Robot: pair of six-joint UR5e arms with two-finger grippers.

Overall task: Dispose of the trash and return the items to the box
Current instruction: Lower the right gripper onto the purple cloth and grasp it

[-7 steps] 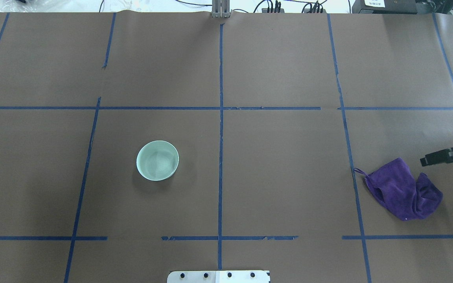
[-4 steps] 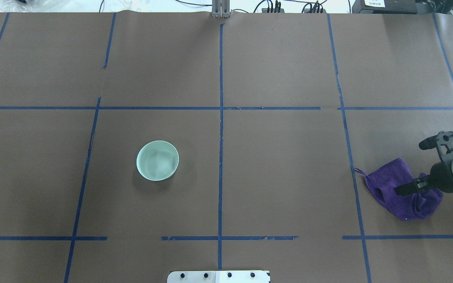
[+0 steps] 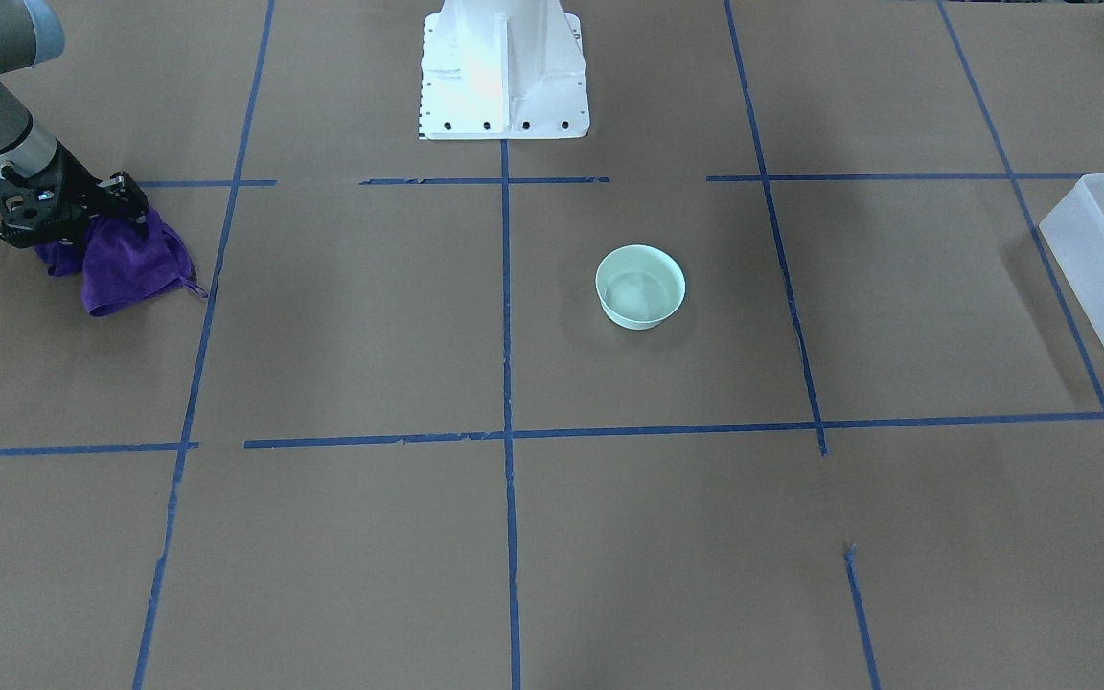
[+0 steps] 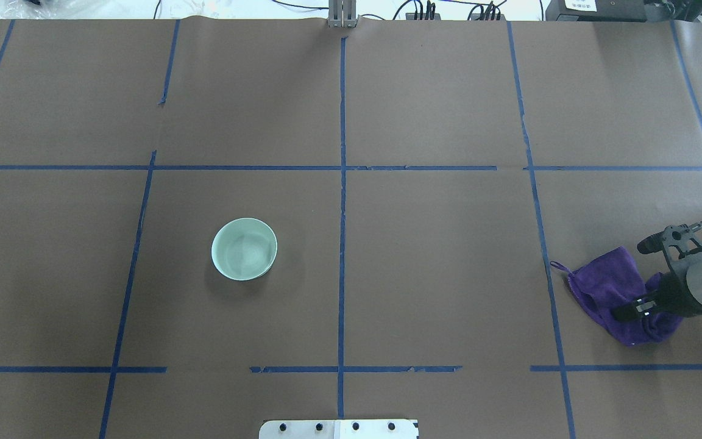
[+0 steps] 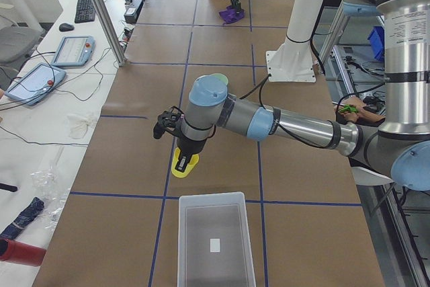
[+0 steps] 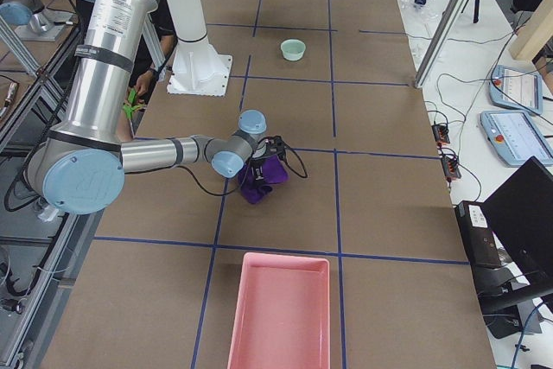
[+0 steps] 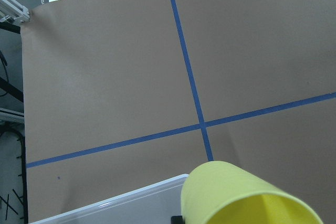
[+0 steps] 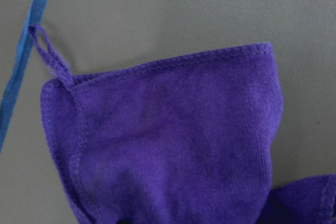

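My left gripper [image 5: 180, 156] is shut on the yellow cup [image 5: 185, 165] and holds it tilted above the table, just short of the frosted white box [image 5: 182, 233]. The cup [image 7: 247, 195] fills the bottom of the left wrist view, with the box rim [image 7: 131, 199] to its left. The mint-green bowl [image 4: 244, 249] stands upright and alone left of the table's middle. My right gripper [image 4: 628, 310] is down on a crumpled purple cloth [image 4: 604, 283], its jaws apparently open. The cloth [image 8: 173, 140] fills the right wrist view.
A pink tray [image 6: 281, 308] lies at the table's right end, beyond the cloth. The white robot base [image 3: 502, 67] stands at the near middle edge. The box [image 3: 1103, 254] is at the table's far left end. Blue tape lines grid the brown table.
My right gripper has come in from the right edge and dropped onto the purple cloth, bunching it slightly. The bowl has not moved.
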